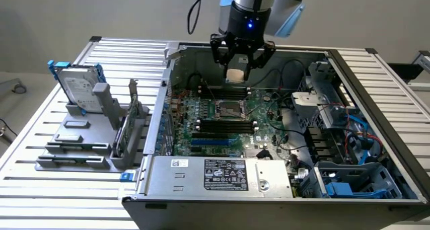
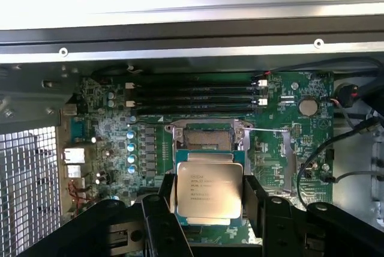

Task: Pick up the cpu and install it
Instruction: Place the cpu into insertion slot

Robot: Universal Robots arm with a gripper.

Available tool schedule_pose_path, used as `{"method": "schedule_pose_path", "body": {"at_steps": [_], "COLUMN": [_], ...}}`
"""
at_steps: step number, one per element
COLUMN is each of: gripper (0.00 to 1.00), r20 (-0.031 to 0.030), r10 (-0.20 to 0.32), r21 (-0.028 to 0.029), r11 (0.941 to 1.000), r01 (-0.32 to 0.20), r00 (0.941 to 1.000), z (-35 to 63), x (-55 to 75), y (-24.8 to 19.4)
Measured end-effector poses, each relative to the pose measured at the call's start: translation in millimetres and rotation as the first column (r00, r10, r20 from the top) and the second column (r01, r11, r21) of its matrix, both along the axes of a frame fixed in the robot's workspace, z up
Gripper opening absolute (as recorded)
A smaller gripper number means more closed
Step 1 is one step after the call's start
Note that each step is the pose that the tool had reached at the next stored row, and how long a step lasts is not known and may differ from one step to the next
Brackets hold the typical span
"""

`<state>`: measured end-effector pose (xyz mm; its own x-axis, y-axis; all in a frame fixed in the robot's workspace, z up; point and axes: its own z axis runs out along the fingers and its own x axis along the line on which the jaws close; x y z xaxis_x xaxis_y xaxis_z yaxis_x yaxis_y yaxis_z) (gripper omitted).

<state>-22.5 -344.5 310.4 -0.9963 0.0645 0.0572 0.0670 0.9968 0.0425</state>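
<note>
Gripper [image 1: 238,73] hangs over the open computer case [image 1: 376,84], above the far part of the motherboard [image 1: 222,127].

Tool state: closed on the cpu [image 2: 208,192], still wide. The dark fingers [image 2: 252,200] press on two opposite edges. The metal top plate, with its printed text, faces the wrist camera.

Position of chip: held flat and level, in the air, clear of the board. In the wrist view it overlaps the near edge of the socket [image 2: 209,139]. The socket centre looks bare, with no chip seated. The memory slots [image 2: 192,98] lie just beyond the socket.

Handling, my judgement:
- Light, thin and stiff, so it will not flex in the grip
- The smooth metal top is likely slippery, and the edges give only a thin bearing for the pads, so a slight tilt or slide is the risk
- The underside contacts and the socket's contact field are the fragile parts, so hold by the rim only, as it is held here, and never by the faces
- Needs to stay level and square to the socket frame

Elsewhere: the hard drive [image 1: 77,86] stands upright in a grey holder on the slatted table [image 1: 40,189], at the exterior view's left and well apart from the case
</note>
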Motion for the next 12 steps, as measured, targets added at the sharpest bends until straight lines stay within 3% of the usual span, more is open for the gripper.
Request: {"method": "schedule_pose_path", "body": {"at_steps": [6, 12], "gripper": [0.55, 0.55], "r20": [0.0, 0.0], "r10": [-0.109, -0.216], "r21": [0.0, 0.0], "r11": [0.9941, 0.9763], "r01": [0.109, 0.216], "r00": [0.9941, 0.9763], "z": [-4.8, -9.8], "x": [0.0, 0.0], "y": [0.0, 0.0]}}
